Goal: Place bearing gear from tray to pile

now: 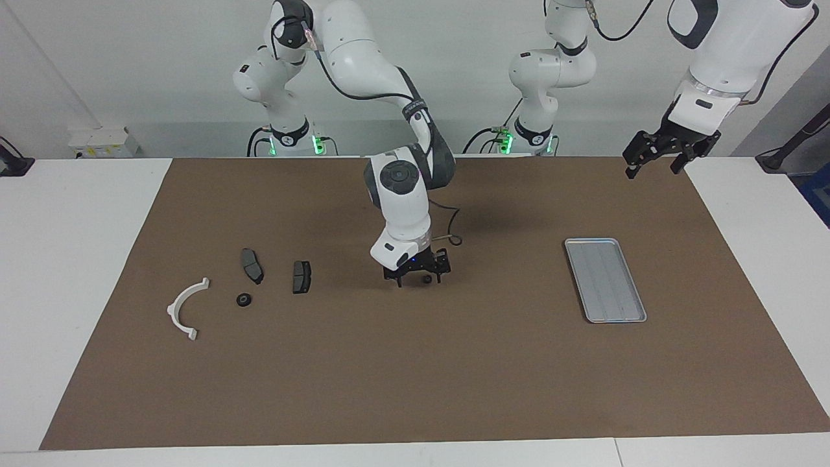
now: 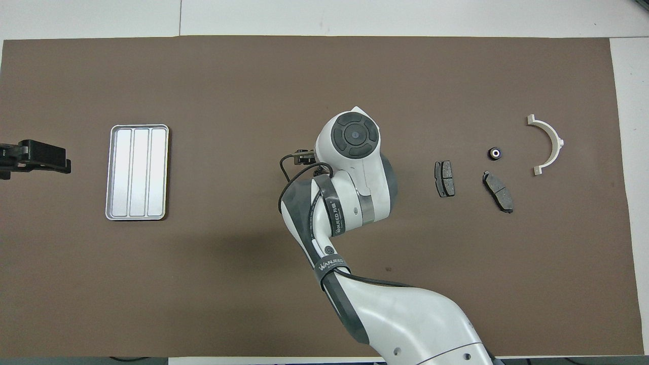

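Note:
My right gripper hangs low over the middle of the brown mat, between the tray and the pile. It is open over a small dark round bearing gear. In the overhead view its own wrist hides the gripper. The grey-blue tray lies toward the left arm's end and holds nothing. The pile lies toward the right arm's end: two dark brake pads, a white curved bracket, and another small black gear. My left gripper waits open, raised over the mat's edge.
The brown mat covers most of the white table. The right arm's elbow and forearm stretch over the mat's middle.

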`<action>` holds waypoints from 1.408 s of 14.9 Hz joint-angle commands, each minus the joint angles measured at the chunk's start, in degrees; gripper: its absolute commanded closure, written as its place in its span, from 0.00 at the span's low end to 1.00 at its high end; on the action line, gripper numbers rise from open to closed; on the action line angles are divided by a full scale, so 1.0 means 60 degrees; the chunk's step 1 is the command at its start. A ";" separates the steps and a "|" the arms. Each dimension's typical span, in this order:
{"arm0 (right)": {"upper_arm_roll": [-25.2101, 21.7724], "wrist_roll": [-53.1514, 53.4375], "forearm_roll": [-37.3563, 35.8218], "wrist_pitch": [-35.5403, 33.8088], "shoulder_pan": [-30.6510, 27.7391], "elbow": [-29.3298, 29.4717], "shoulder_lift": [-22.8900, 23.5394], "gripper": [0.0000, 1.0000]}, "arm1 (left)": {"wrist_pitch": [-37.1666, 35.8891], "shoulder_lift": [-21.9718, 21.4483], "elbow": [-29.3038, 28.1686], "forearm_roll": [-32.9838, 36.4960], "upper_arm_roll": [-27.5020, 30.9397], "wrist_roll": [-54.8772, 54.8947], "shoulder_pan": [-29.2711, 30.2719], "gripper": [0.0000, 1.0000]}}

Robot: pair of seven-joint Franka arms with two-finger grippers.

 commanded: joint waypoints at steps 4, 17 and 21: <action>-0.0021 0.0123 0.0237 0.0182 0.0289 0.0021 0.0135 0.00 | 0.0059 -0.0182 -0.0202 -0.0334 0.0163 0.0099 0.0125 0.00; 0.0008 0.0181 0.0572 0.0578 0.0523 -0.0639 0.0135 0.15 | 0.0103 -0.0182 -0.0304 -0.0333 0.0163 0.0069 0.0110 0.00; 0.0008 0.0181 0.0735 0.0578 0.0524 -0.0595 0.0135 0.30 | 0.0542 -0.0168 -0.0510 -0.0334 0.0177 -0.0106 0.0110 0.00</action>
